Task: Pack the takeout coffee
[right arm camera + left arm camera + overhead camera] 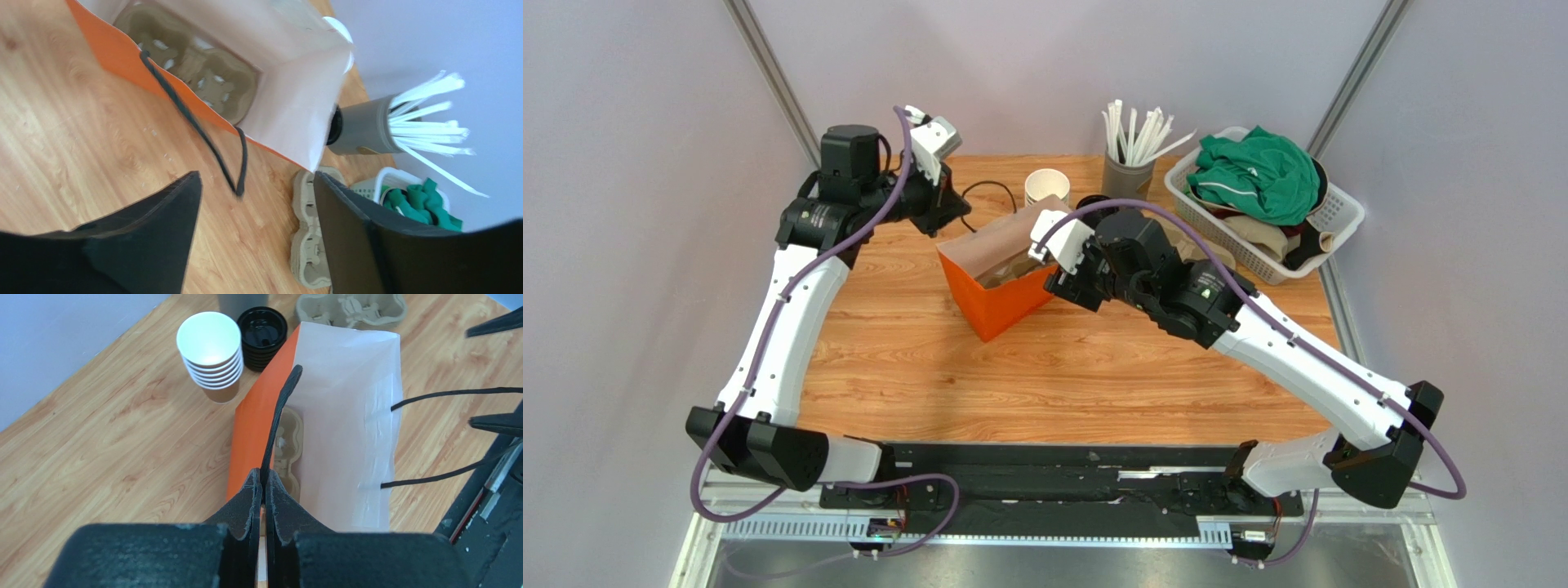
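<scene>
Left arm (787,319), right arm (1308,368): white shells, chunky black joints, purple cable along each; left gripper (263,481) matte black, rough-padded jaws.

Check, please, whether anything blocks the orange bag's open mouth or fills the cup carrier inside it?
Nothing visible does. The left gripper is shut on one black handle, holding the mouth of the orange bag open, and the cup carrier inside looks empty. The open right gripper hovers beside the bag. No lidded cup shows.
</scene>
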Controlling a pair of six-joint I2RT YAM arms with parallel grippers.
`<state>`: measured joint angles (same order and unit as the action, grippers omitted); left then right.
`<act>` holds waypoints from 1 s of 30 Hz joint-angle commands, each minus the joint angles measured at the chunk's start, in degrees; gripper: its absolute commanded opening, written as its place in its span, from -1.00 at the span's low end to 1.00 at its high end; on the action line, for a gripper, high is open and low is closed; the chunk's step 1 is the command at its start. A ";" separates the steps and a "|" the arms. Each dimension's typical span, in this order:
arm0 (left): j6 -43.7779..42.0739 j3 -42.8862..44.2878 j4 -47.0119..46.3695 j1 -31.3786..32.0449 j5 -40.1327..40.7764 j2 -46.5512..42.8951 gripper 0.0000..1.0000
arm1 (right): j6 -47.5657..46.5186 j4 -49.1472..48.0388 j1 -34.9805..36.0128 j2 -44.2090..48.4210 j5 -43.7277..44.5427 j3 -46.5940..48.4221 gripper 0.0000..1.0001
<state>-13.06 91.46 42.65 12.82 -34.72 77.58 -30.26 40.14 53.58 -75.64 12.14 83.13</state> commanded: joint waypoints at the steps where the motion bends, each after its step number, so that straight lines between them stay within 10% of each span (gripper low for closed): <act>1: 5.23 -0.40 -4.51 -2.01 2.90 -2.96 -1.00 | 1.70 -6.39 -0.41 0.49 6.13 7.47 0.58; 30: 9.28 11.36 -5.48 -18.79 9.93 8.02 -1.00 | 8.63 -11.57 -13.76 5.32 4.56 1.77 0.85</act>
<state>-5.13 96.57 39.55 -3.27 -25.34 83.22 -24.12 32.40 41.34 -71.83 18.72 85.95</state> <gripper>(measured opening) 0.051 0.920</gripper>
